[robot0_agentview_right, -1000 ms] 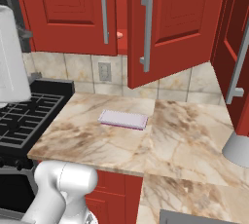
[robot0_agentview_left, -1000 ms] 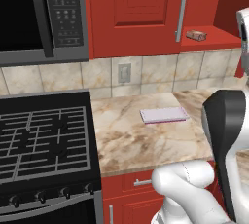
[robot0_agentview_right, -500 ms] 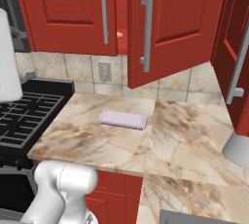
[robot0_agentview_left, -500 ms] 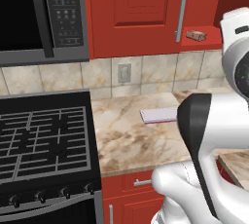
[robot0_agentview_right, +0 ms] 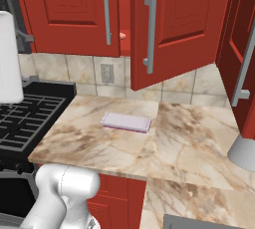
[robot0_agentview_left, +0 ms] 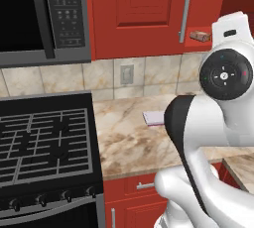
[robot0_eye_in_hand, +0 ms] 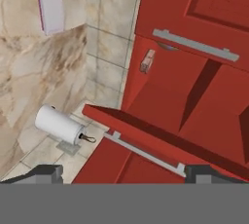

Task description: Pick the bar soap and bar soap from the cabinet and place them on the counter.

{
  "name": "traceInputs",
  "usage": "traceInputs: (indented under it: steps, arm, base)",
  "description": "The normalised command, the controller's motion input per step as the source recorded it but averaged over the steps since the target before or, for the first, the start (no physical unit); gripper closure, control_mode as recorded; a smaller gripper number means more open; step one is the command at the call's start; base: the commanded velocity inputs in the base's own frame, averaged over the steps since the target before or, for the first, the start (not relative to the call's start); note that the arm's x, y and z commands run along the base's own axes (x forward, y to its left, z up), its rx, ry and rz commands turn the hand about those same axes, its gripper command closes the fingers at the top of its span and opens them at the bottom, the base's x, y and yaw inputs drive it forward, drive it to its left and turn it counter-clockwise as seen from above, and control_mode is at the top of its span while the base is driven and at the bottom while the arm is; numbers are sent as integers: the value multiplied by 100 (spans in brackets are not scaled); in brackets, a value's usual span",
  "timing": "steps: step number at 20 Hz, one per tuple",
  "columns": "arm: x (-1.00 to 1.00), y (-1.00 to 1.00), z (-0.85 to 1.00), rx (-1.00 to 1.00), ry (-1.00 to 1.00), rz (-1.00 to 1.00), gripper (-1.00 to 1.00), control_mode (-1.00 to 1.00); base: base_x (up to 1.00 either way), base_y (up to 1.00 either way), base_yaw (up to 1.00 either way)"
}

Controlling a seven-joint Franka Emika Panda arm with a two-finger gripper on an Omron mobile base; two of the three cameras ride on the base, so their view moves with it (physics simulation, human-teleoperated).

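Observation:
A small peach-brown bar soap (robot0_agentview_left: 201,36) lies on the red shelf of the cabinet (robot0_agentview_left: 139,14), just right of a long silver handle. From the right base view the bar soap (robot0_agentview_right: 122,36) peeks through the gap between a shut door and an open door of the cabinet (robot0_agentview_right: 184,19). The hand view is rolled sideways, and in it the bar soap (robot0_eye_in_hand: 147,61) rests on the shelf well ahead. My gripper (robot0_eye_in_hand: 124,177) is open and holds nothing, far short of the soap. The counter (robot0_agentview_left: 129,142) is beige marbled stone.
A pale lavender pad (robot0_agentview_right: 126,122) lies on the counter (robot0_agentview_right: 189,133) below the cabinet. The black gas stove (robot0_agentview_left: 44,142) and a microwave (robot0_agentview_left: 39,14) stand at the left. An open door with a bar handle (robot0_eye_in_hand: 146,152) juts near the hand. A white roll (robot0_eye_in_hand: 58,123) sits by the wall.
My arm has swung leftward and now covers much of the right half of the left base view. The gripper stays open. The soap and the pad have not moved.

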Motion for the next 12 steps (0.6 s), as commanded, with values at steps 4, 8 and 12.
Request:
traceInputs:
  steps: [4,8,12]
  arm:
    - [14,0,-1,0,-5,-10,-100,-100]
    - [2,0,4,5,-8,-7,-100,-100]
    - [7,0,1,4,-10,-6,-100,-100]
  base:
    - [0,0,0]
    - [0,0,0]
    - [0,0,0]
